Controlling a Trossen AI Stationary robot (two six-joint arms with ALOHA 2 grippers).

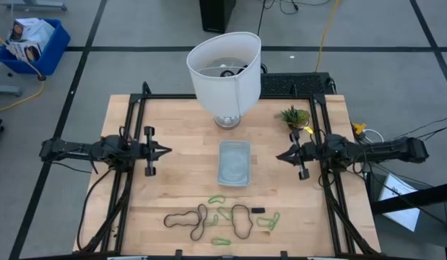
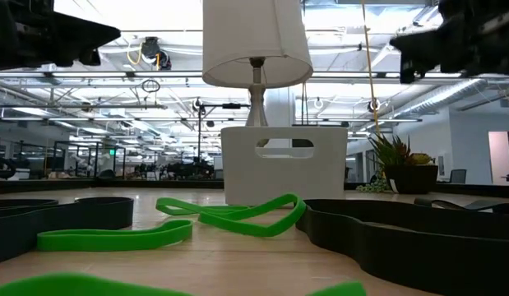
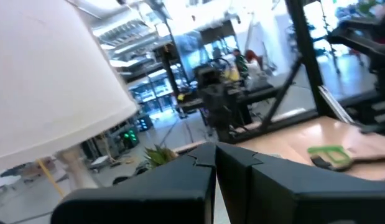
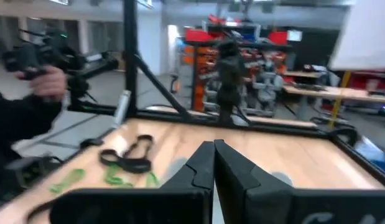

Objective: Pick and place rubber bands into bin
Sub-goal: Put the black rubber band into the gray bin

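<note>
Several rubber bands lie flat on the table near its front edge: larger black loops [image 1: 185, 219] [image 1: 242, 220] and smaller light-green ones [image 1: 218, 198] [image 1: 270, 221] [image 1: 222, 241]. In the low view the green bands [image 2: 229, 214] and black bands [image 2: 402, 234] fill the foreground. The clear bluish bin [image 1: 234, 162] stands at the table's middle; in the low view it shows as a pale box [image 2: 284, 174]. My left gripper [image 1: 167, 151] is shut, held above the table left of the bin. My right gripper [image 1: 279, 155] is shut, right of the bin.
A big white table lamp [image 1: 224, 72] stands behind the bin at the table's far edge. A small green potted plant [image 1: 294, 117] stands at the far right. A small black piece [image 1: 258, 210] lies among the bands. A blue crate [image 1: 32, 43] sits on the floor.
</note>
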